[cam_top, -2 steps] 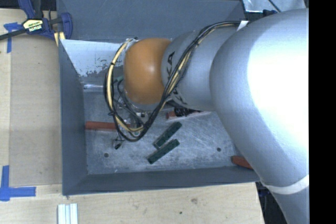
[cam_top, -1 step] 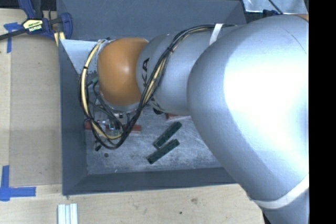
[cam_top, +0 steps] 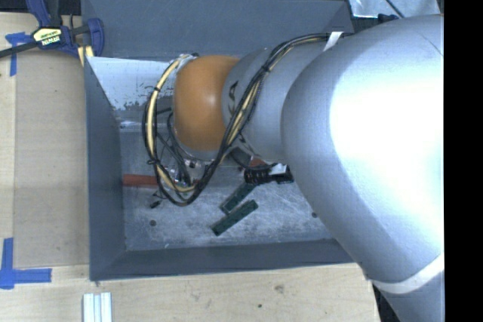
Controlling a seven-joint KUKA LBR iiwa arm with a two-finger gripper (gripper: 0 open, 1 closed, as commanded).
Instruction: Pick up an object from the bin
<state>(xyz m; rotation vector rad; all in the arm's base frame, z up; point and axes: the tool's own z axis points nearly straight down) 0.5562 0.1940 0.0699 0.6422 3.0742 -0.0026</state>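
At the bin [cam_top: 104,185] floor's left | gripper [cam_top: 173,179] sat beside red-brown stick [cam_top: 138,180] | jaw state could not be told | centring over stick before closing seemed wise

The arm's orange cover [cam_top: 200,102] is low in the bin [cam_top: 106,185]. A red stick [cam_top: 138,180] lies by its left wall, green strips [cam_top: 235,211] near the front

a robotics lab: a cabled silver arm [cam_top: 362,147] reaches into a grey metal bin [cam_top: 106,185].
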